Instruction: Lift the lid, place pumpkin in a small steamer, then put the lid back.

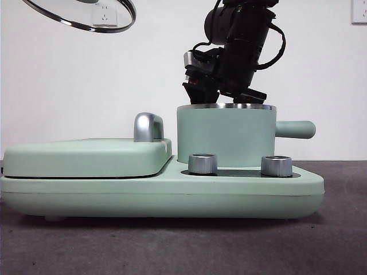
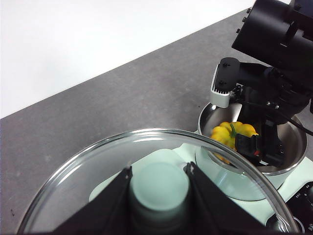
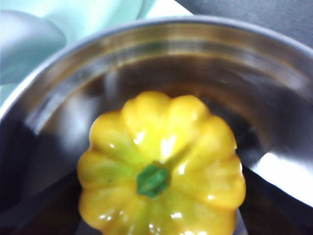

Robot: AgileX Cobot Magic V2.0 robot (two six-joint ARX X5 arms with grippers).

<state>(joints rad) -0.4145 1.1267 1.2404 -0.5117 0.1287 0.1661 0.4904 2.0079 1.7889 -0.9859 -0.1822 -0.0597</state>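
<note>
The right pincer (image 2: 254,147) was down inside the small steamer (image 1: 226,137), its black jaws at either side of the pumpkin (image 3: 161,171); whether they were gripping it or had already parted could not be told. The pumpkin sat stem-up within the steel bowl, low against the inner wall, though it was unclear whether it rested on the bottom. The left pincer (image 2: 159,183) was closed on the mint-green knob of the lid (image 1: 86,14), holding the glass disc tilted, high and well to the side of the pot. The steamer stood on the mint-green cooker base (image 1: 172,195), beside the flat griddle cover (image 1: 86,157), all on the dark counter (image 1: 332,240).

By my reading, the placing step was in hand. Next, the right pincer would need to release the pumpkin and rise clear of the rim before the lid could come across and settle level on the pot.
</note>
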